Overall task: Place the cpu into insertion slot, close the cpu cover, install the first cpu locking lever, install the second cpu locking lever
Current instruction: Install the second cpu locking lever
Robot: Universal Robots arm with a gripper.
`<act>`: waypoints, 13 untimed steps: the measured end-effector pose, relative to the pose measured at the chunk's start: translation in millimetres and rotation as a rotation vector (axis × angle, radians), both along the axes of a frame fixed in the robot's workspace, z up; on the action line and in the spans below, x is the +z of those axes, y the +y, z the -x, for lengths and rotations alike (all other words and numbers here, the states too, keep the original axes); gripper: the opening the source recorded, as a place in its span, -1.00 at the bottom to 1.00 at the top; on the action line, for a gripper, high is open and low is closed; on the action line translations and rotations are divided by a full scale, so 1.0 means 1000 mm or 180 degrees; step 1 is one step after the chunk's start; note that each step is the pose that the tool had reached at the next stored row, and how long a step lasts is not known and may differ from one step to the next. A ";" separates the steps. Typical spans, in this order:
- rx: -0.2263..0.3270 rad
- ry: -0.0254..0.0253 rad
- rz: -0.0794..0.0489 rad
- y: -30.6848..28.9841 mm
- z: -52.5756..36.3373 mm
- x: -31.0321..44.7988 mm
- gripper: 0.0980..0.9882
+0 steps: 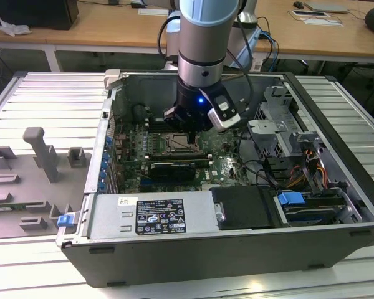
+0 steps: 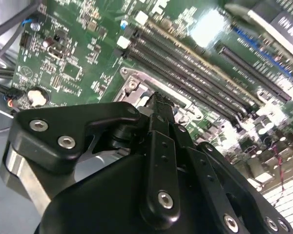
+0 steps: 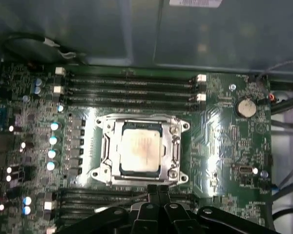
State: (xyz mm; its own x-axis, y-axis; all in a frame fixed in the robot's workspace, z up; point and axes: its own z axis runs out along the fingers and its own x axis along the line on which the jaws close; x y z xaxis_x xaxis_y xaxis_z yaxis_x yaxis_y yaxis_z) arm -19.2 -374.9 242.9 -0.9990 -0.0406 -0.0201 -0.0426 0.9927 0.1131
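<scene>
Exterior view: the arm stands over the open case (image 1: 336,187), its gripper (image 1: 188,129) low above the slot (image 1: 182,144) on the green board (image 1: 221,169). The arm hides the slot's contents here.

Second wrist view: the gripper (image 2: 158,100) shows black, matte, screw-studded links; its fingers (image 2: 160,127) lie together and nothing shows between them. Ahead run long ribbed black memory slots (image 2: 195,73).

First wrist view: the cpu (image 3: 140,150), a flat pale silver square, sits in the slot (image 3: 107,123). The cover (image 3: 174,146), a thin bright metal frame, lies down around the cpu. The gripper's tips (image 3: 157,189) meet, holding nothing, just beside the cover's near edge. I can make out the levers.

Risk, in my judgement: tips pressing off-line could slip on smooth metal and strike the board.
</scene>
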 end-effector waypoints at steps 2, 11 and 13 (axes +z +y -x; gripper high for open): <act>0.0000 0.0000 -0.0018 -0.0060 0.0000 -0.0001 -0.98; 0.0008 0.0000 -0.0074 -0.0107 0.0294 -0.0093 -0.98; 0.0024 0.0000 -0.0080 -0.0107 0.0348 -0.0141 -0.98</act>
State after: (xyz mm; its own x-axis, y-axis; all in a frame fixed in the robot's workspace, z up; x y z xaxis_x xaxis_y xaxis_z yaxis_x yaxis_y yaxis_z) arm -54.0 -385.6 228.7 -0.9986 -0.0476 -0.0210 -0.0500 0.9892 0.1381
